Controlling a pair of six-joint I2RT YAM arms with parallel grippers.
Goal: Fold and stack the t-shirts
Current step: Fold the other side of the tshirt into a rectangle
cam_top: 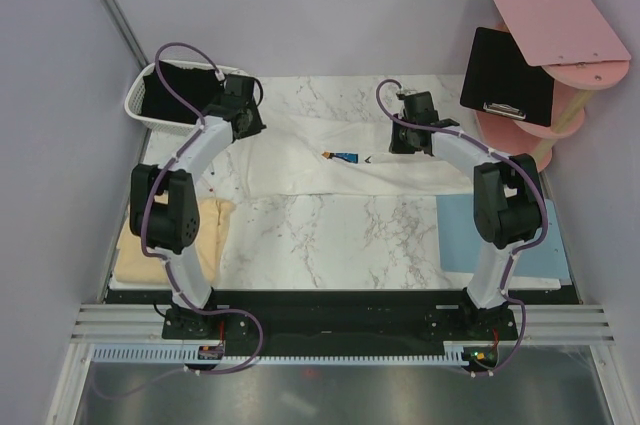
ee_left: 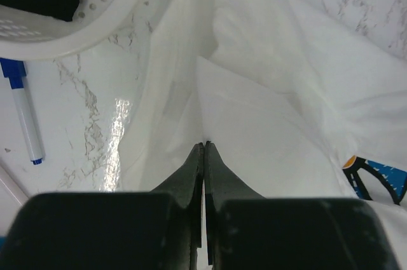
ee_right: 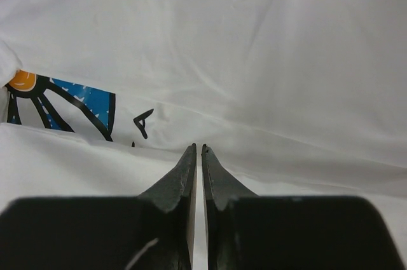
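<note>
The white t-shirt (cam_top: 340,160) lies as a long folded band across the back of the marble table, with a bit of its blue print (ee_right: 76,101) showing. My left gripper (cam_top: 245,117) is at the shirt's left end beside the basket, shut (ee_left: 205,144) on a corner of the white cloth (ee_left: 254,124). My right gripper (cam_top: 405,140) is over the band's right part, its jaws (ee_right: 198,147) pinched on a fold of the same shirt (ee_right: 254,60). A folded pale yellow t-shirt (cam_top: 205,235) lies at the near left. A black t-shirt (cam_top: 180,95) sits in the basket.
A white perforated basket (cam_top: 140,110) stands at the back left, its rim (ee_left: 95,22) close to the left gripper. A blue marker (ee_left: 25,117) lies near it. A light-blue mat (cam_top: 460,230) lies at the right. A black clipboard (cam_top: 505,75) and pink boards (cam_top: 555,15) rest on a stand at the back right.
</note>
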